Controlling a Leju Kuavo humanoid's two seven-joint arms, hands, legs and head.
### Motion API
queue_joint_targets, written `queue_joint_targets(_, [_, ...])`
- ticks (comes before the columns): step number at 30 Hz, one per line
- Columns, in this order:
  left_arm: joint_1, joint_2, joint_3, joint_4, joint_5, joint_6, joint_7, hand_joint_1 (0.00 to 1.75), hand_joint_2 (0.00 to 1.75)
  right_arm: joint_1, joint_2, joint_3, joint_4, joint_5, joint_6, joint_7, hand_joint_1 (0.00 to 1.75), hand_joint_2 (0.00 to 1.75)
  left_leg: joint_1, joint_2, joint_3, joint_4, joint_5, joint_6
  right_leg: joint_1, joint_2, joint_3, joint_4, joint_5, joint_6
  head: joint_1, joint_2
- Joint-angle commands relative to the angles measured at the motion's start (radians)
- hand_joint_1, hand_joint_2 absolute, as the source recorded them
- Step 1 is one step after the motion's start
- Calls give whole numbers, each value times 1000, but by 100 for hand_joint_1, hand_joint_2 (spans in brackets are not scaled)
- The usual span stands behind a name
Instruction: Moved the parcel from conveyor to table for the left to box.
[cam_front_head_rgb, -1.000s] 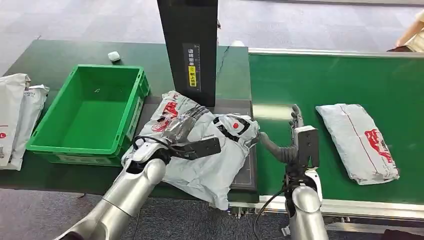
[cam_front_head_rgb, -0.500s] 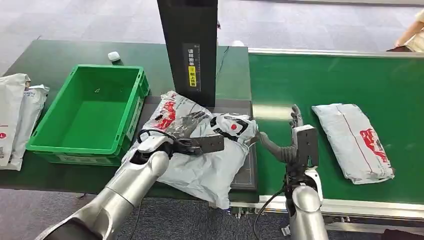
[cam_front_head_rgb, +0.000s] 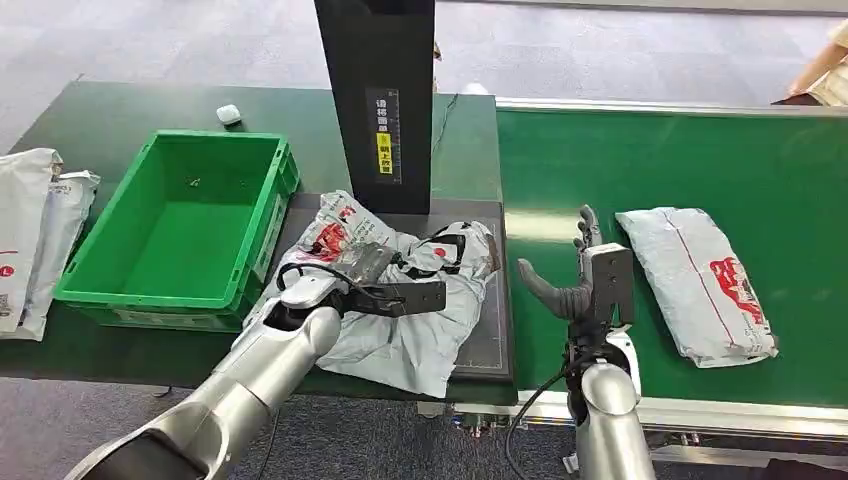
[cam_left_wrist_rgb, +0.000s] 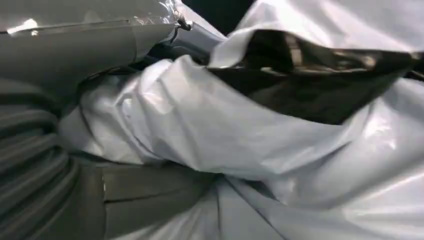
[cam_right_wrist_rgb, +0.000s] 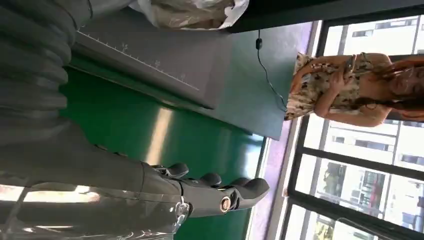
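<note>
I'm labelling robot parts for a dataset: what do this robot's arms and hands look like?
Both arms are smooth, rounded silver metal. The left hand has dark grey fingers under a clear glossy film, with a black cable looping at its wrist. The right hand has a thick grey thumb, darker fingers, a grey boxy wrist block, and a black cable hanging down beside the forearm.

The setting is a parcel-sorting station, probably inside a logistics test hall or warehouse. A green conveyor belt with a metal edge rail abuts a green table. A black scanner column stands over a dark weighing platform with a printed ruler scale. A green plastic crate and grey poly-mailer parcels lie on these surfaces.
</note>
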Motion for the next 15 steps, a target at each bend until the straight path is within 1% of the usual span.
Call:
queue_joint_targets(1, [20, 23, -51, 119, -14, -12, -22, 175, 175, -43, -18, 9, 77, -20, -6, -7, 0, 175, 0, 5, 8, -5, -1, -1, 0, 5, 6, -4, 1, -2, 0, 0])
queue_joint_targets(2, [19, 21, -51, 118, -14, -11, -23, 175, 175, -41, -19, 8, 77, -20, -6, -8, 0, 175, 0, 4, 6, -3, -1, 0, 0, 3, 5, -3, 0, -1, 0, 0])
queue_joint_targets(3, [15, 20, -49, 117, -11, -7, -29, 175, 175, -35, -20, 7, 69, -21, -7, -9, 0, 175, 0, 4, 7, -4, -1, 0, 0, 3, 6, -4, 1, -1, 0, 0])
queue_joint_targets(4, [11, 19, -44, 105, 0, 24, -52, 175, 175, -21, -23, 5, 52, -24, -11, -11, 0, 175, 0, 3, 7, -3, -1, 0, 0, 3, 6, -3, 0, -1, 0, 0])
queue_joint_targets(5, [5, 19, -29, 80, 24, 74, -88, 175, 175, 4, -28, 0, 23, -27, -17, -15, 0, 175, 0, 3, 8, -4, 0, 0, 0, 3, 7, -4, 0, -2, 0, 0])
queue_joint_targets(6, [1, 24, -23, 50, 36, 113, -107, 175, 175, 24, -32, -4, -3, -27, -19, -16, 0, 175, 0, 1, 6, -2, 0, 0, 0, 1, 6, -2, 0, -1, 0, 0])
queue_joint_targets(8, [2, 43, -1, -56, 68, 217, -169, 175, 175, 65, -39, -21, -53, -26, -23, -16, 0, 175, 0, 1, 7, -3, 0, 0, 1, 0, 7, -4, 0, -2, 0, 0])
queue_joint_targets(9, [29, 58, 28, -166, 103, 304, -213, 175, 175, 85, -40, -30, -82, -28, -28, -15, 0, 175, 0, -1, 5, -2, 0, 0, 1, -2, 5, -2, -1, -1, 0, 0])
queue_joint_targets(10, [48, 85, 28, -277, 100, 324, -213, 175, 175, 98, -44, -37, -104, -29, -30, -16, 0, 175, 0, -2, 5, -2, 0, 0, 1, -3, 5, -2, -1, -1, 0, 0])
queue_joint_targets(11, [78, 123, 25, -446, 59, 389, -204, 175, 175, 118, -47, -50, -132, -38, -31, -19, 0, 175, 0, -2, 6, -2, 0, 0, 1, -3, 6, -3, -1, -2, 0, 0])
queue_joint_targets(12, [113, 144, 48, -586, 99, 416, -229, 175, 175, 123, -50, -55, -145, -46, -30, -21, 0, 175, 0, -1, 2, 0, -1, 0, 0, -2, 2, 0, -2, -1, 0, 0])
queue_joint_targets(13, [141, 181, 46, -733, 71, 374, -194, 175, 175, 124, -53, -61, -151, -52, -27, -20, 0, 175, 0, -1, 2, 0, -2, 0, 1, -2, 2, 0, -2, -1, 1, 0])
queue_joint_targets(14, [148, 187, 48, -764, 71, 352, -188, 175, 175, 123, -53, -62, -151, -52, -26, -20, 0, 175, 0, 1, 0, 1, -1, 0, 0, 0, -1, 1, -2, -1, 0, 0])
queue_joint_targets(15, [151, 190, 49, -777, 71, 344, -186, 175, 175, 122, -52, -62, -150, -52, -26, -20, 0, 175, 0, 1, 1, 1, -3, 0, 0, 0, 1, 1, -3, -1, 0, 0])
